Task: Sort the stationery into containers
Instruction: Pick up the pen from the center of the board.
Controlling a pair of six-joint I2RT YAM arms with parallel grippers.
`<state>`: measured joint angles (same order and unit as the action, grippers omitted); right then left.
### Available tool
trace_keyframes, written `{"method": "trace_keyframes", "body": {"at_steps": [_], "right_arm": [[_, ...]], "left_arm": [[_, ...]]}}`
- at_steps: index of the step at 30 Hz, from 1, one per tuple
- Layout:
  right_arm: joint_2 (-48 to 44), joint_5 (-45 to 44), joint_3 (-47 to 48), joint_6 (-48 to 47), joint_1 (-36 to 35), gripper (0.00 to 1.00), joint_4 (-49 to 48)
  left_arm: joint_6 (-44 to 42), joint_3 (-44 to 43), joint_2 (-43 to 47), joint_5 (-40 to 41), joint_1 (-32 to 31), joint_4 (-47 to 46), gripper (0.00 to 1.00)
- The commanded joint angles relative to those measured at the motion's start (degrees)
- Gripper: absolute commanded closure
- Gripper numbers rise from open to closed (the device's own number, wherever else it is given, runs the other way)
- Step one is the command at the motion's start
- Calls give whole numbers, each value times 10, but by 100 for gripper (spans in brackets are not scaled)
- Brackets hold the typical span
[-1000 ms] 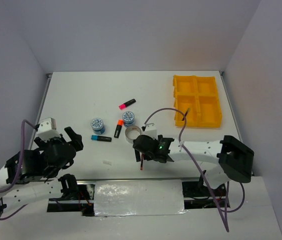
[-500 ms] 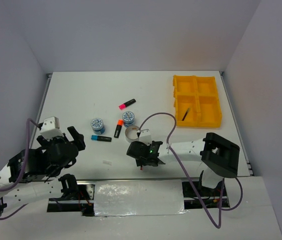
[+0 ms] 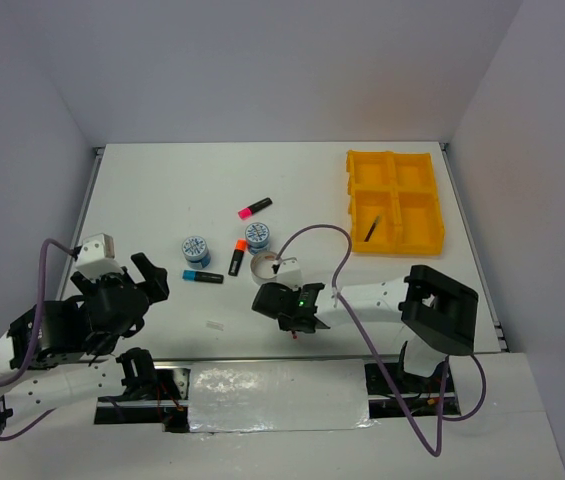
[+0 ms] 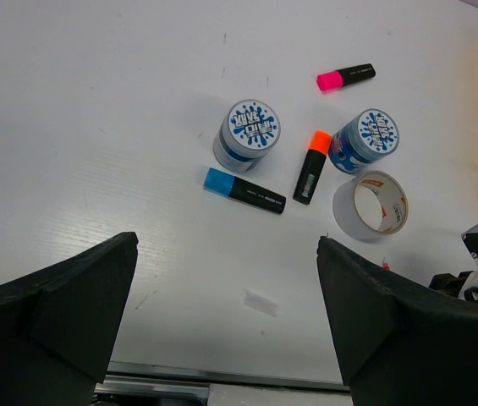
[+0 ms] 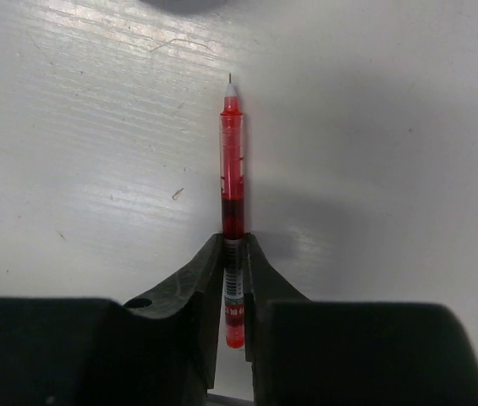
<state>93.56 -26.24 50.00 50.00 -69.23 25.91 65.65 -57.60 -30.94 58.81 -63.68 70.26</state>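
Right gripper [image 5: 233, 254]: clamped on red pen [image 5: 232, 169]; long axis 12–6, tip at 12. Yellow tray [image 3: 396, 215]: 1–2 o'clock overhead. Left gripper [image 4: 228, 245]: fingers apart, farther.

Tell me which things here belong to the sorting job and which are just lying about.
Job: red pen in right gripper, dark pen in yellow tray, pink highlighter, orange highlighter, blue highlighter, blue-white tubs, silver tape ring.
Lying about: white scrap, shiny strip along the near edge.
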Motion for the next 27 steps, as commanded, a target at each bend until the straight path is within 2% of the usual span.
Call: {"method": "trace_keyframes", "body": {"at_steps": [1,2,3,6,9,13,15,16,17,19,22,24,25,27], "right_arm": [[0,30,-31,6,-6,84,-24],[-3,35,-46,10,-4,92,-31],[-6,42,-54,9,-2,96,-45],[-14,65,-81,5,3,96,-74],[-25,59,-87,5,3,100,-61],[-95,54,-98,-9,3,100,-59],[-143,52,-105,-27,2,99,-70],[-156,49,-108,-30,2,99,-68],[-179,44,-106,-36,1,99,-60],[-196,37,-101,-38,2,100,-33],[-235,26,-97,-41,1,100,-3],[-277,22,-102,-40,1,100,7],[-291,22,-105,-39,1,100,12],[-337,25,-115,-41,-1,100,17]], "left_arm": [[-14,-5,4,3,-2,-15,1],[-14,-5,4,3,-2,-14,1],[-15,-5,7,3,-2,-14,1],[-18,-4,12,2,-2,-19,1],[-24,-2,18,1,-2,-25,1],[-20,-3,17,2,-2,-29,1],[38,-6,-1,3,-2,8,1],[110,-3,-9,2,-2,23,1],[129,2,-25,-3,-3,27,1],[131,25,-44,-25,-1,-33,1],[138,44,-132,-50,-2,-125,1],[177,32,-180,-56,-1,-128,1],[225,28,-222,-60,0,-120,1],[253,22,-257,-73,9,-129,1]]}}
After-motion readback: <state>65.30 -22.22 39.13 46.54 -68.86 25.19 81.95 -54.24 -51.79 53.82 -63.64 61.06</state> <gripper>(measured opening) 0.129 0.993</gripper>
